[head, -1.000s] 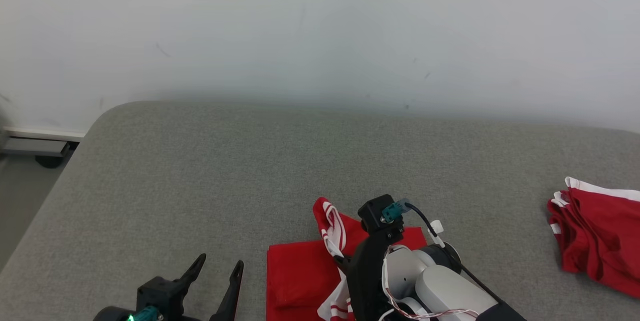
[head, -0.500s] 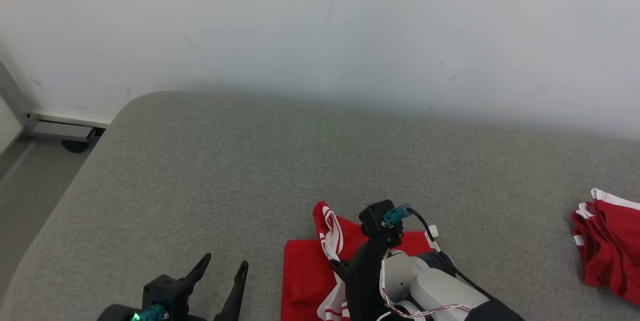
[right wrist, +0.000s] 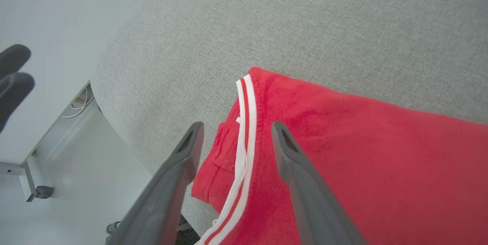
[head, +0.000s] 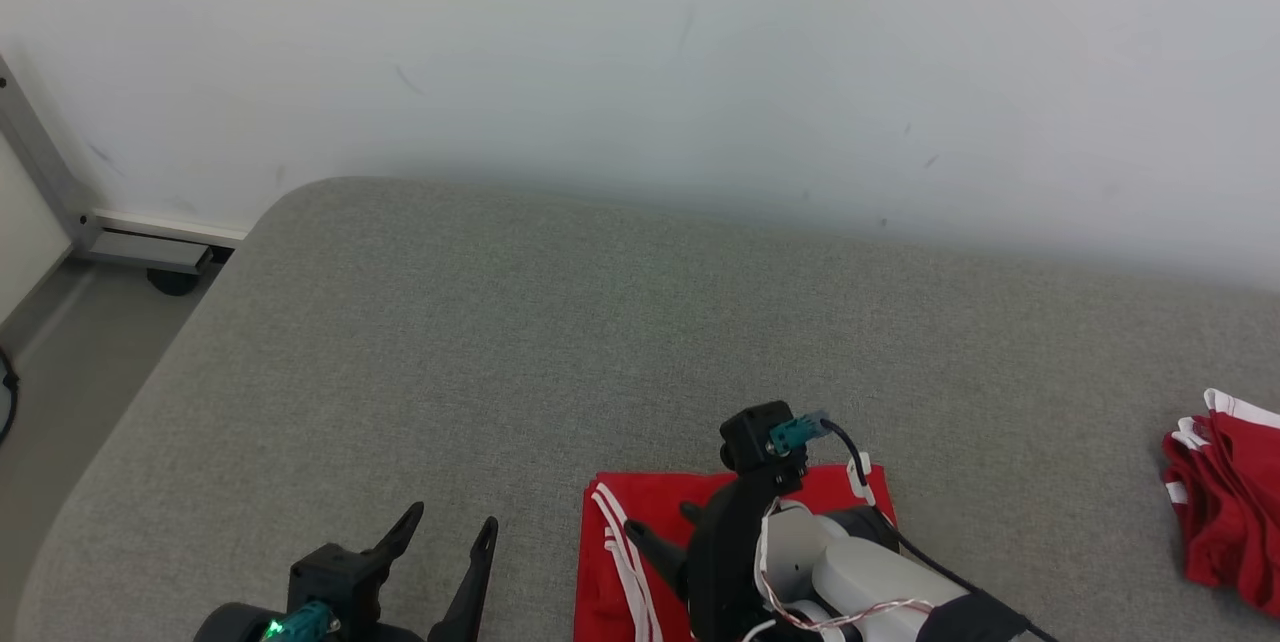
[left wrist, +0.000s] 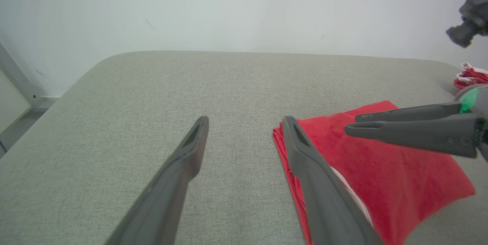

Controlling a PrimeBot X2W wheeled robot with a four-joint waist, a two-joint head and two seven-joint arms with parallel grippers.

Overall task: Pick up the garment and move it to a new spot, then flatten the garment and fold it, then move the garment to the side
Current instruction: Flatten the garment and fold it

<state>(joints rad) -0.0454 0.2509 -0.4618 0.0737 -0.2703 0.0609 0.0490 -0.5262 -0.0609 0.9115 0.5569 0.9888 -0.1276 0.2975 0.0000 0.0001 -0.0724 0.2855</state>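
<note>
While left hand and right hand gape, two red garments lie apart.

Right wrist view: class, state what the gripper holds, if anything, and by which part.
Nothing is held: the right gripper stands open above the red white-trimmed garment on the grey cushion.

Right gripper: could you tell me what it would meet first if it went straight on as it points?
Probably the white-striped edge of the red garment, lying just ahead between the open fingers of the right gripper; past it, grey cushion. Its height above the cloth is unclear.
</note>
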